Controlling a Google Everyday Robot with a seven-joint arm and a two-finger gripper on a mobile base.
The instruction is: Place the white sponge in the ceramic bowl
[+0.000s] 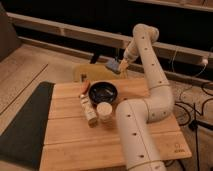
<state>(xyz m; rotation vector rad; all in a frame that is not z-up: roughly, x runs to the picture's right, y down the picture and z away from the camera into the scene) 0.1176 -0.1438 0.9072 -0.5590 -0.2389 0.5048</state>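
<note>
On the wooden table (65,135), the ceramic bowl (102,91) looks empty, with the cream cup (104,110) just in front. The white sponge (112,64) is airborne, pinched in the gripper (119,65) behind and right of the bowl. Pickup looks done; carry over the bowl and release are left.

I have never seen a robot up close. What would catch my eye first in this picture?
The big white arm dominates, rising at the front of the wooden table and bending back over its far side. Its pincer holds the white sponge, which looks bluish, up in the air beyond the dark ceramic bowl. Just in front of the bowl sit a cream cup and a cream carton.
</note>
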